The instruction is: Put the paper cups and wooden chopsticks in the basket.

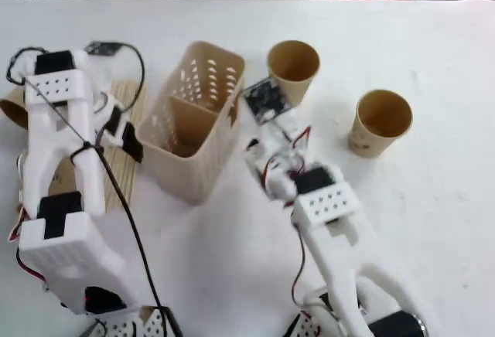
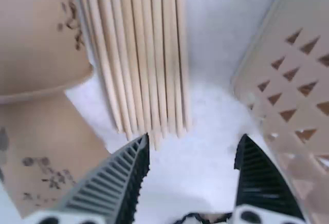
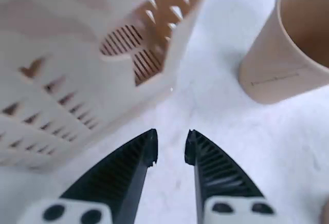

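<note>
A row of wooden chopsticks lies flat on the white table between two paper cups and the basket. My left gripper hangs open just short of the chopstick ends, holding nothing. In the high view the chopsticks lie left of the beige basket, partly under the left arm. Two more paper cups stand upright to the right. My right gripper is low between the basket and the nearer cup, its fingers slightly apart and empty.
A cup shows at the table's left edge and another lies under the left arm. Cables trail over the left arm. Open table lies in front of the basket and at the far right.
</note>
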Tool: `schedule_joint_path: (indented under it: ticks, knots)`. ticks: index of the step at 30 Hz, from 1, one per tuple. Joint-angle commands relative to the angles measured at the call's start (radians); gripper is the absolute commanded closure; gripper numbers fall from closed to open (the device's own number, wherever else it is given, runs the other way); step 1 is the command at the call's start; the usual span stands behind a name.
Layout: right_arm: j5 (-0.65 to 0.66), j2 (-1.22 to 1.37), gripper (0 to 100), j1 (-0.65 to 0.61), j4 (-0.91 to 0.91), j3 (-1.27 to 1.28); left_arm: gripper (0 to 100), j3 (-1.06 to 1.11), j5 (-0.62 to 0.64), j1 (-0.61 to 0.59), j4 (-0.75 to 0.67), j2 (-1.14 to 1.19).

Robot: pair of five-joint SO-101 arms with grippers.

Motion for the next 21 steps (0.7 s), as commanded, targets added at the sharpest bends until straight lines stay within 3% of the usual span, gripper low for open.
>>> schedule_joint_path:
  ticks: [1,12,21]
  knots:
    - [-0.008,-0.048,90.4,-0.056,-0.070,-0.014,72,0.103,-0.011,0.041,-0.044,-0.076]
    - [-0.069,0.251,90.4,-0.061,0.005,-0.347,72,0.384,0.061,0.240,-0.175,-0.229]
    - [-0.068,0.151,90.3,0.054,0.130,-0.377,72,0.319,0.061,0.150,-0.175,-0.274]
